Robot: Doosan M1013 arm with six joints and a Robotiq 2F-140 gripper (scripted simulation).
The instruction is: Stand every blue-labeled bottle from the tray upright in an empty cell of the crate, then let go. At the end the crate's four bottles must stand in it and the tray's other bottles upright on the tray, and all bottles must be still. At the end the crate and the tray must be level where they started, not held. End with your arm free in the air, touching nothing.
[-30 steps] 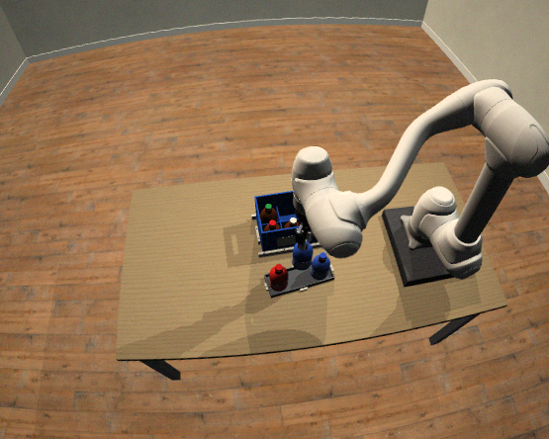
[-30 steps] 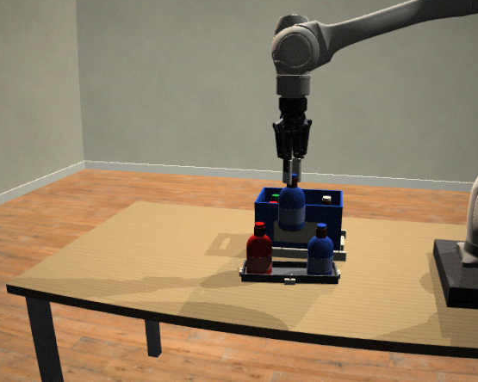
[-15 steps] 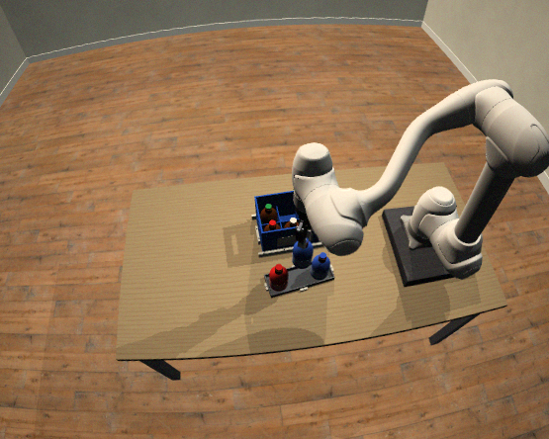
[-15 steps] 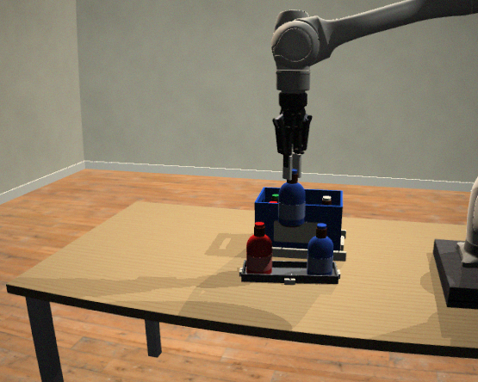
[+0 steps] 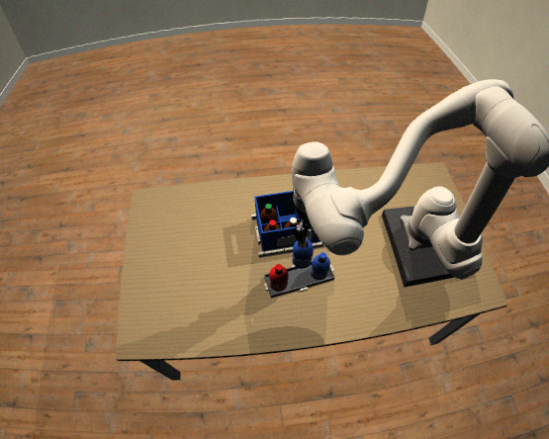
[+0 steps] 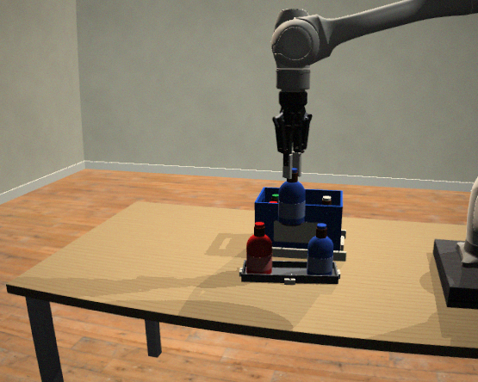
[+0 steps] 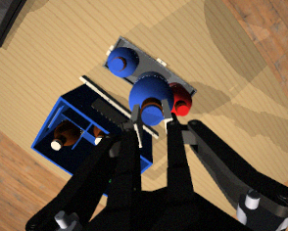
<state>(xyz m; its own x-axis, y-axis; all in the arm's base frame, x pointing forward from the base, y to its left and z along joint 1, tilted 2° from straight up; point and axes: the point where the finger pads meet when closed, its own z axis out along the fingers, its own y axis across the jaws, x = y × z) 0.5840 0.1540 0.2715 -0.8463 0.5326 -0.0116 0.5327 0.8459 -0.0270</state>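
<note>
My gripper (image 5: 301,231) (image 6: 293,173) (image 7: 152,111) is shut on the neck of a blue-labeled bottle (image 5: 303,252) (image 6: 292,202) (image 7: 149,96). The bottle hangs upright, lifted clear of the dark tray (image 5: 300,280) (image 6: 276,277) (image 7: 147,65), in front of the blue crate (image 5: 278,239) (image 6: 328,219) (image 7: 55,118). A second blue-labeled bottle (image 5: 320,265) (image 6: 320,254) (image 7: 122,62) and a red bottle (image 5: 278,277) (image 6: 259,254) (image 7: 180,100) stand upright on the tray. In the crate, brown bottles with a green cap (image 5: 268,212), a red cap (image 5: 272,224) and a white cap (image 5: 292,221) show; the arm hides part of the crate.
The crate sits behind the tray mid-table. The robot's dark base plate (image 5: 411,262) (image 6: 462,275) stands to the right. The arm's wrist hangs over the crate's right side in the top view.
</note>
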